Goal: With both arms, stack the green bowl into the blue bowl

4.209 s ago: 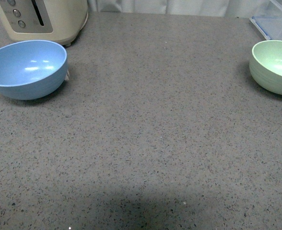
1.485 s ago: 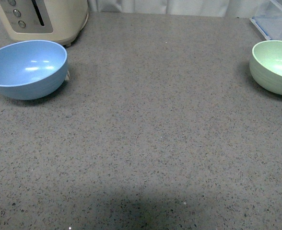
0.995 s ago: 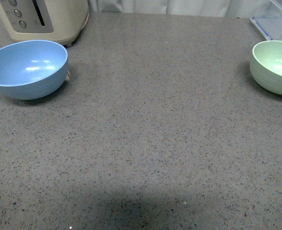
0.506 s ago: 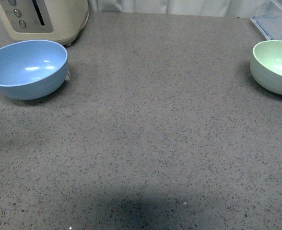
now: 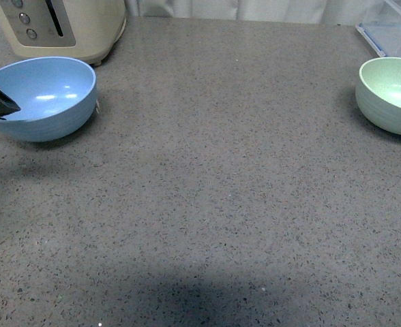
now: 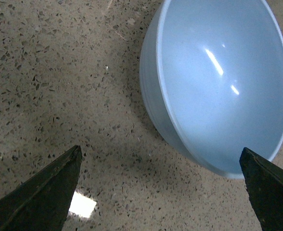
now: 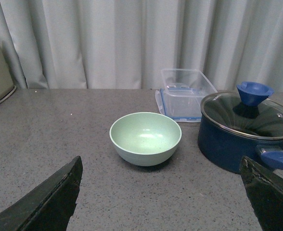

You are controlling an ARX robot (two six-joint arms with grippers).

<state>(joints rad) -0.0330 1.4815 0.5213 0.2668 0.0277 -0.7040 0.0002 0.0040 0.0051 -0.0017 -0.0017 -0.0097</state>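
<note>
Wrist views show both spread wide: the left gripper [image 6: 160,149] just beside the round light sky-blue bowl [image 6: 218,82], the right gripper [image 7: 160,159] well apart from the round pale mint-green bowl [image 7: 145,137]. The front view catches only one black tip of the left gripper; its right edge cuts the green bowl.

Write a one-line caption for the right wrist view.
Right gripper, open, faces the round pale mint-green bowl on grey counter, beside a lidded dark blue pot.
</note>
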